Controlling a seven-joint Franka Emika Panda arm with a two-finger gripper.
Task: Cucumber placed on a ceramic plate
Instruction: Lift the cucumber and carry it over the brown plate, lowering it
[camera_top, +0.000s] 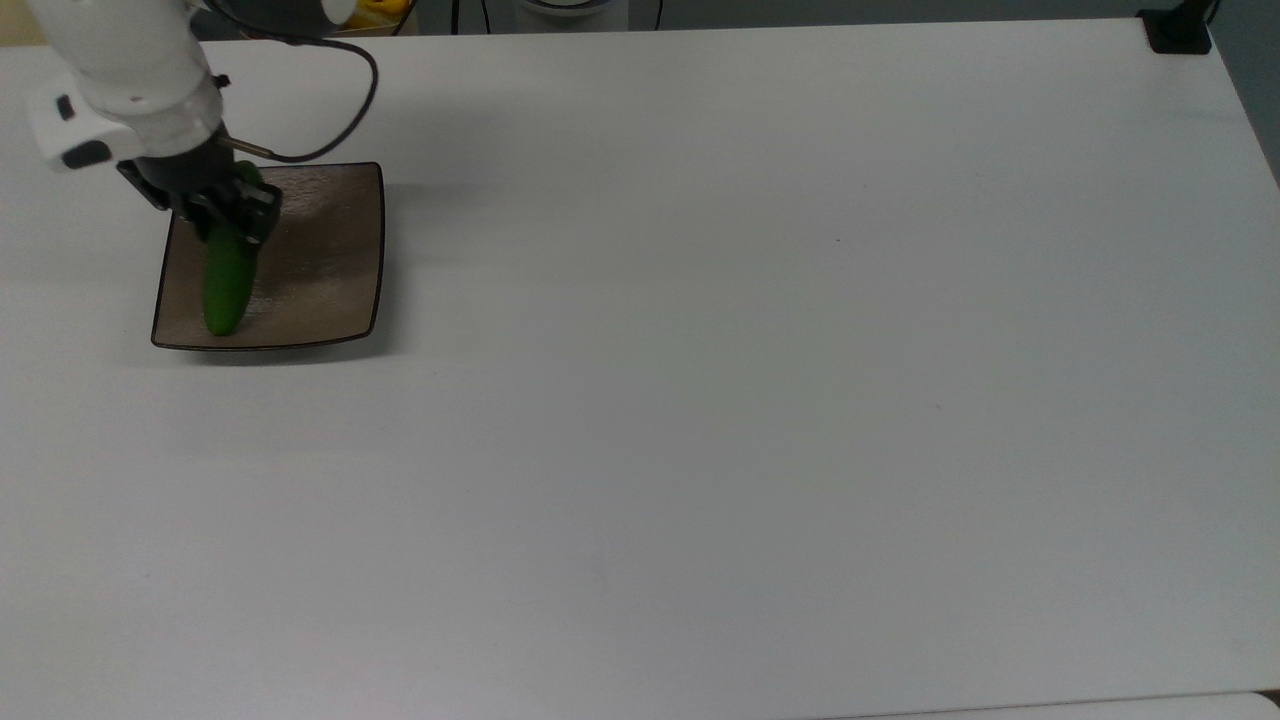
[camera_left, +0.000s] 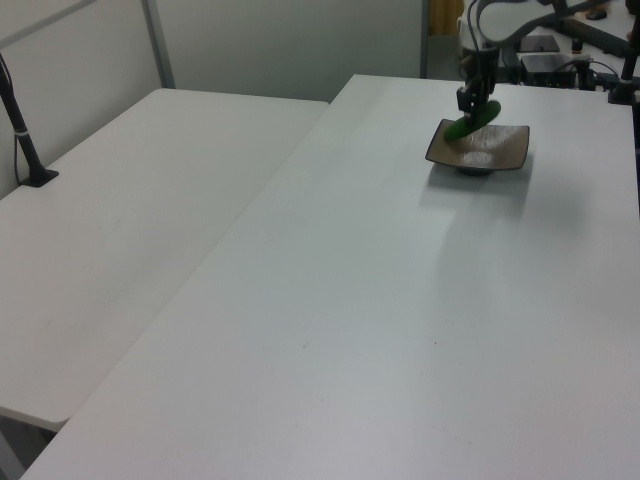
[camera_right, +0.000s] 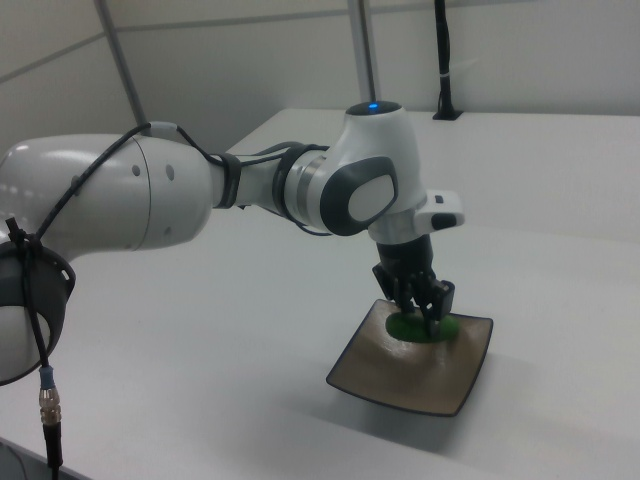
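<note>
White tables (camera_top: 760, 400) fill a plain room with pale walls, and the nearer one carries a tan square plate (camera_top: 330, 270) close to the top view's left edge. Over that plate the gripper (camera_top: 228, 212) is clamped on the cucumber (camera_top: 226, 280), gripping it near its middle so that one end of the green body hangs out toward the plate's near-left corner in the top view. In the left view the cucumber (camera_left: 470, 122) sits tilted, its low end above or at the plate's (camera_left: 500, 150) surface; whether it touches yet I cannot tell. The right view shows the gripper (camera_right: 428, 305) pointing down with the cucumber (camera_right: 420, 327) just beneath, over the far part of the plate (camera_right: 400, 380). Smooth skin and a rounded, rigid body suggest it will be slippery and inclined to roll, while probably stiff enough not to bend under its own weight. Held near its middle as it is, the cucumber should be fairly balanced, with both ends sticking out of the grasp. The plate looks glossy and shallowly dished, which should help cradle the cucumber once let go, though a drop from height could chip glazed ceramic or send the cucumber sliding toward the rim.
</note>
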